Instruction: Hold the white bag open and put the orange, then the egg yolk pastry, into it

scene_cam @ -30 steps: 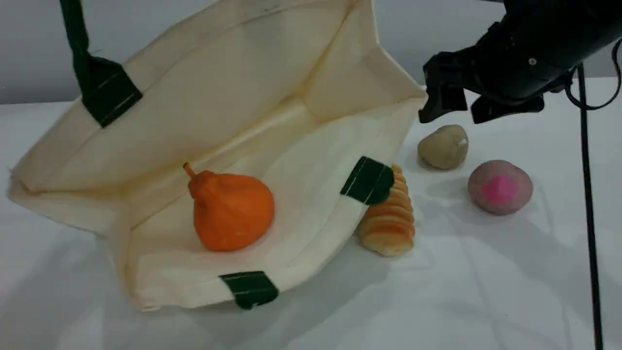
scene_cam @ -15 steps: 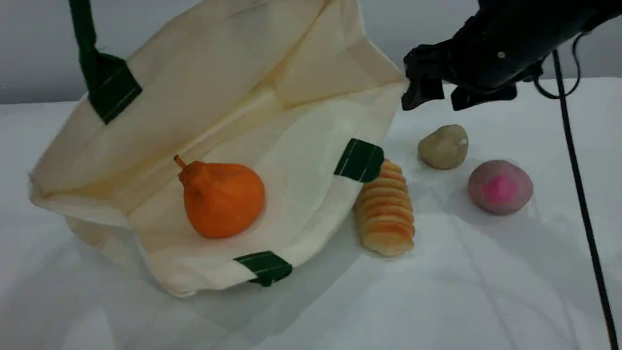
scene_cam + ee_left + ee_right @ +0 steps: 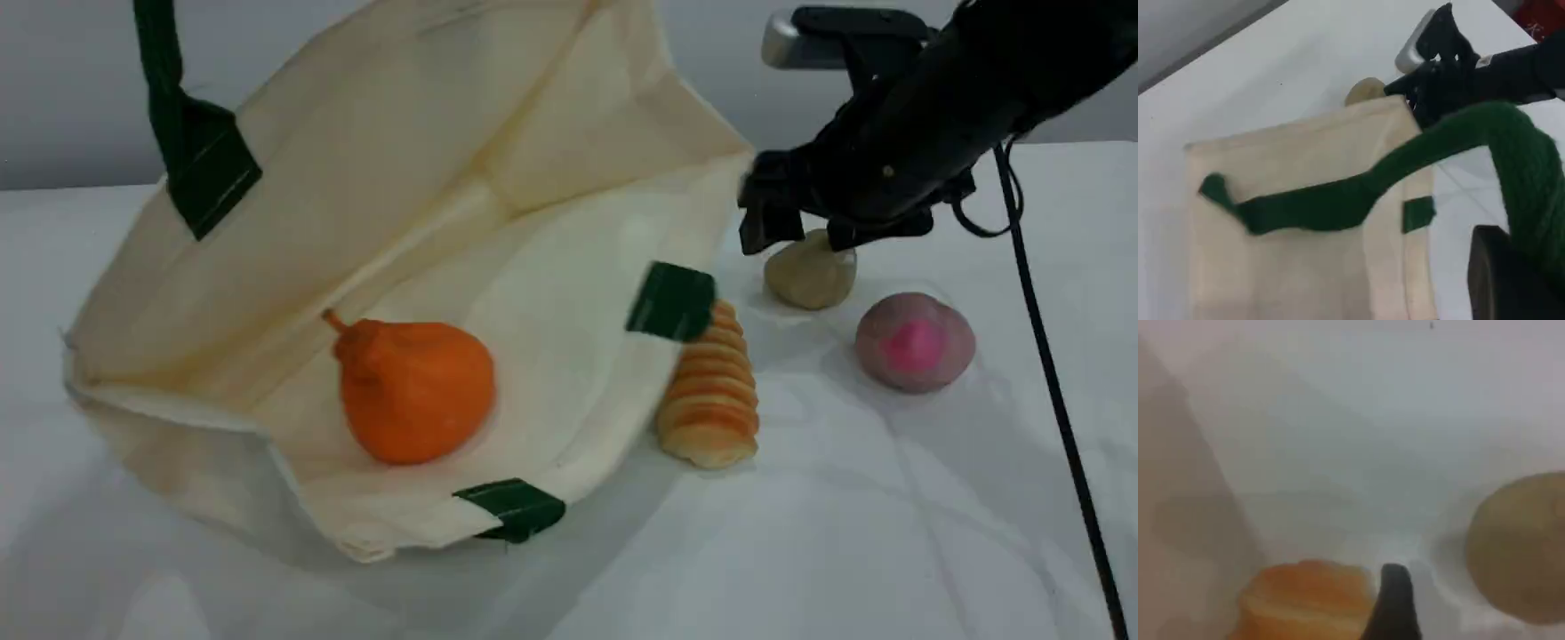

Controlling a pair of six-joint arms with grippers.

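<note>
Scene view: right pincer (image 3: 797,238), spread, straddles egg yolk pastry (image 3: 809,276) beside white bag (image 3: 498,178) rim.

Scene view: soft, even, cool light; soft shadows spread near side of white bag (image 3: 498,178); table (image 3: 889,533) bright, faint sheen. Slight blur on right gripper (image 3: 805,233). Left wrist view: green strap handle (image 3: 1458,147) out of focus, near right. Right wrist view: hazy, washed out, all soft; egg yolk pastry (image 3: 1521,547) blurred, soft shadow on left.
</note>
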